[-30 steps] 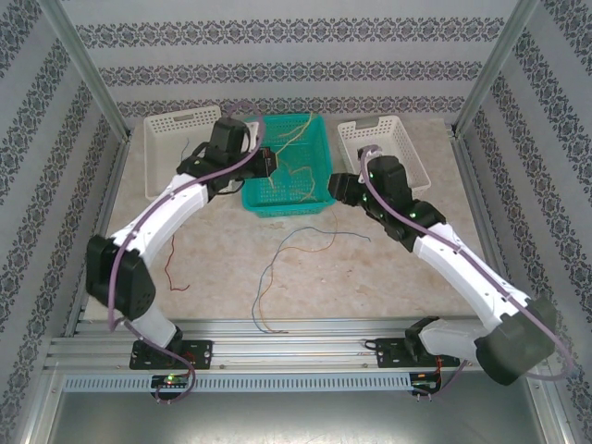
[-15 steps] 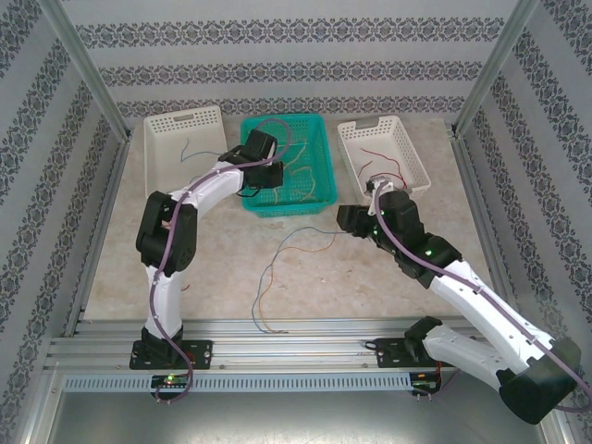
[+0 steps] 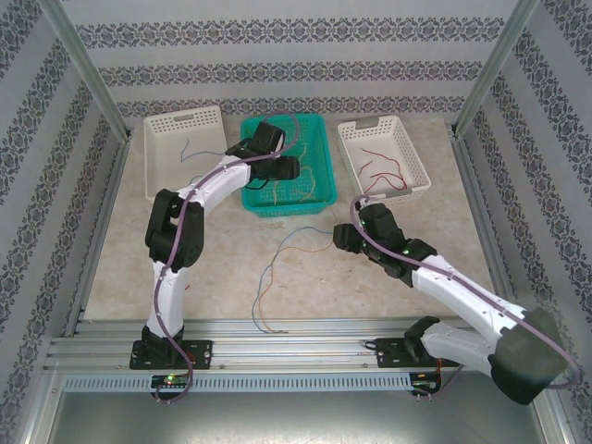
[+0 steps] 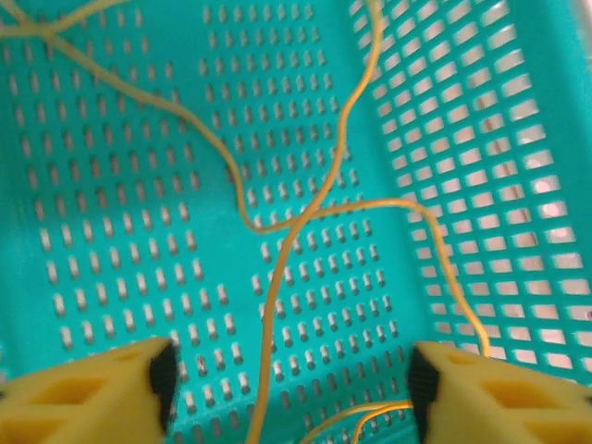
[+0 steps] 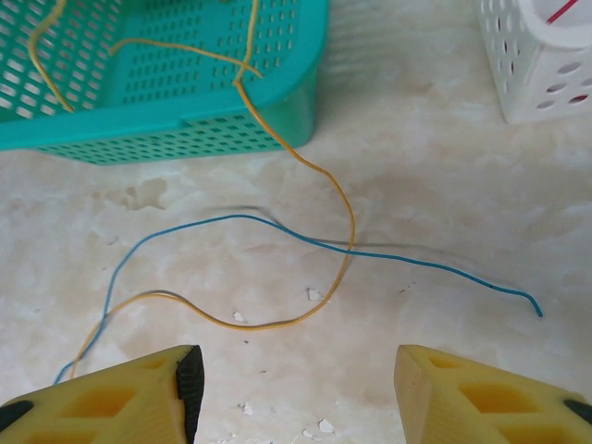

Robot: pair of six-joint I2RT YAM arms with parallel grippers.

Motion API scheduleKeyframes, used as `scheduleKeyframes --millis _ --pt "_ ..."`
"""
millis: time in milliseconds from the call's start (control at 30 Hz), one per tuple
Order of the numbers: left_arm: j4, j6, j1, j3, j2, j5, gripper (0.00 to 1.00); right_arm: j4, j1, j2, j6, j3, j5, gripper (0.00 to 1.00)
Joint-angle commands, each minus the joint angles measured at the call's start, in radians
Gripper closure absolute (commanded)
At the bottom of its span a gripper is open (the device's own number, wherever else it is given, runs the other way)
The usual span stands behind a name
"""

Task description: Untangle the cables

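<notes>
Several yellow-orange cables cross on the floor of the teal basket. My left gripper hangs open low over them, and one strand runs between its fingers without being pinched; from above, the left gripper is inside the basket. One yellow-orange cable spills over the basket's rim onto the table and crosses a blue cable. My right gripper is open well above the table, near both and touching neither; from above, the right gripper is at the right end of the blue cable.
A white basket at the back left holds a blue-grey wire. Another white basket at the back right holds red wires; its corner lies close to the right gripper. The table has patterned walls round it.
The left arm has folded at the elbow, its gripper has moved right and deeper into the teal basket, and it has opened. The right gripper has come forward from the basket's side down towards the table cables.
</notes>
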Motion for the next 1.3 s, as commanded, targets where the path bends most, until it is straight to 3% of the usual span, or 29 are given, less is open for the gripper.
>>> scheduleKeyframes --millis 0,167,400,733,967,1267 --pt "-0.07 0.05 -0.02 0.06 -0.082 -0.041 0.2 0.086 0.005 0.048 -0.001 -0.015 0.019 0.42" --pt "-0.119 0.074 -0.024 0.095 -0.184 -0.076 0.0 0.169 -0.008 0.156 -0.012 0.006 -0.003 0.42" --pt "-0.055 0.061 -0.051 -0.123 -0.491 -0.112 0.0 0.221 -0.018 0.38 -0.055 0.109 0.032 0.44" --pt "-0.059 0.034 -0.079 -0.571 -0.965 -0.17 0.0 0.239 -0.026 0.505 -0.127 0.196 0.136 0.48" --pt "-0.127 0.003 -0.078 -0.769 -1.205 -0.196 0.0 0.259 -0.03 0.595 -0.142 0.24 0.124 0.62" --pt "-0.172 -0.008 -0.078 -0.895 -1.357 -0.232 0.0 0.268 -0.016 0.498 -0.174 0.217 0.092 1.0"
